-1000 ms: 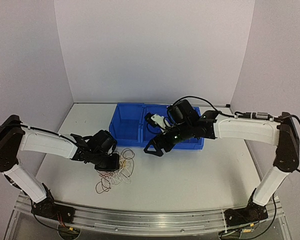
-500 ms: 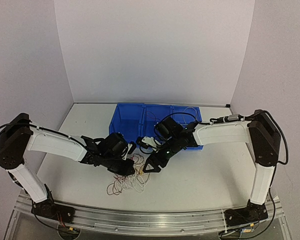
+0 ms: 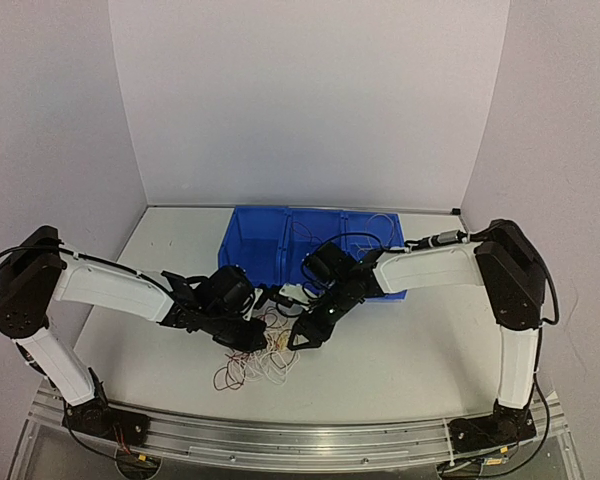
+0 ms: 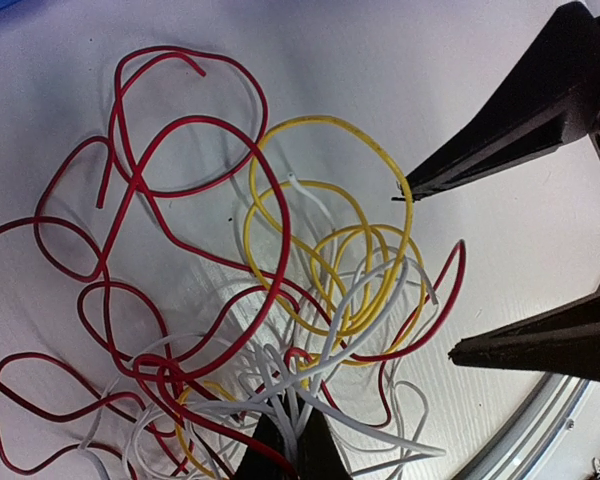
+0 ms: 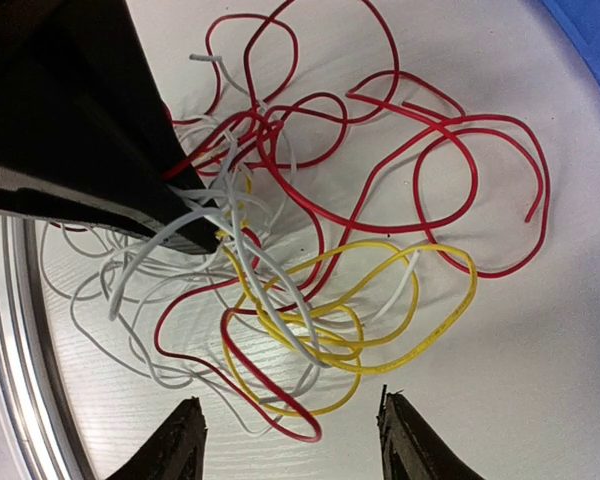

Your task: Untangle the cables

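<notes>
The tangle of thin white, red and yellow cables (image 3: 260, 358) lies on the white tabletop (image 3: 410, 350) at 6 o'clock of the blue plastic bins (image 3: 255, 250); light, limp and springy, it probably snags easily; the left gripper (image 4: 285, 445) pinches white strands; the right gripper (image 5: 290, 400) stands half-wide by the yellow loops (image 4: 330, 119), a fair hold.

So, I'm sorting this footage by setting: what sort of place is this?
Probably a robot lab test cell: plain walls boxing in a white table, blue bins, and loose cables.

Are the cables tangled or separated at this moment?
Tangled. Red, yellow and white cables cross and loop through each other in one pile, and the left gripper is shut on a bunch of strands.
</notes>
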Controlling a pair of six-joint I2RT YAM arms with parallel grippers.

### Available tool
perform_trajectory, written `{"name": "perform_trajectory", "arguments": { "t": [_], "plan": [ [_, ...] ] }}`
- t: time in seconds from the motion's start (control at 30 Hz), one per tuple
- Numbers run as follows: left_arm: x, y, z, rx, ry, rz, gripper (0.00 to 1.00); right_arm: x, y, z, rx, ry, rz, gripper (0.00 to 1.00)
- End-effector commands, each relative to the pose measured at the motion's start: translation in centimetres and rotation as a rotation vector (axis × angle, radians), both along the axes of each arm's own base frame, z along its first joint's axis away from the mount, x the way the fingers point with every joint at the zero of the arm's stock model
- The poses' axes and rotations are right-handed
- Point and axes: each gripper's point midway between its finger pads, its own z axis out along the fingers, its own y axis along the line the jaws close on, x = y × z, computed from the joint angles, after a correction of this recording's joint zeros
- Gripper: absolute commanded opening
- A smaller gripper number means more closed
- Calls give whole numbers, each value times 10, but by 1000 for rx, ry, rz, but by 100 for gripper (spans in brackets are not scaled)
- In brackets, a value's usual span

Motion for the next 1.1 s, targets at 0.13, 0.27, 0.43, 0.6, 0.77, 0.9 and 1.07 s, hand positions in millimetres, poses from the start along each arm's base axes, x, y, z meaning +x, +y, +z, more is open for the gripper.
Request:
{"name": "perform_trajectory", "arguments": {
  "t": [0.13, 0.27, 0.43, 0.6, 0.77, 0.9, 1.07],
  "plan": [
    [-1, -6, 15, -40, -37, -23, 0, -2, 6, 6, 20, 16, 26, 44],
    [0, -5, 15, -39, -36, -13, 0, -1, 11, 5, 29, 35, 24, 39],
    [1, -5, 15, -46, -37, -3, 0, 3, 16, 5, 32, 32, 18, 32],
    [2, -5, 15, -46, -38, 2, 0, 10, 17, 7, 25, 11, -6, 11],
    [5, 1, 14, -26, -47, 40, 0, 11, 10, 10, 11, -6, -30, 0],
    [15, 24, 9, 65, -61, 164, 0, 31, -14, 10, -82, -99, -183, 0],
    [21, 66, 2, 193, -63, 366, 0, 78, -75, 35, -214, -320, -575, 0]
  ]
}}
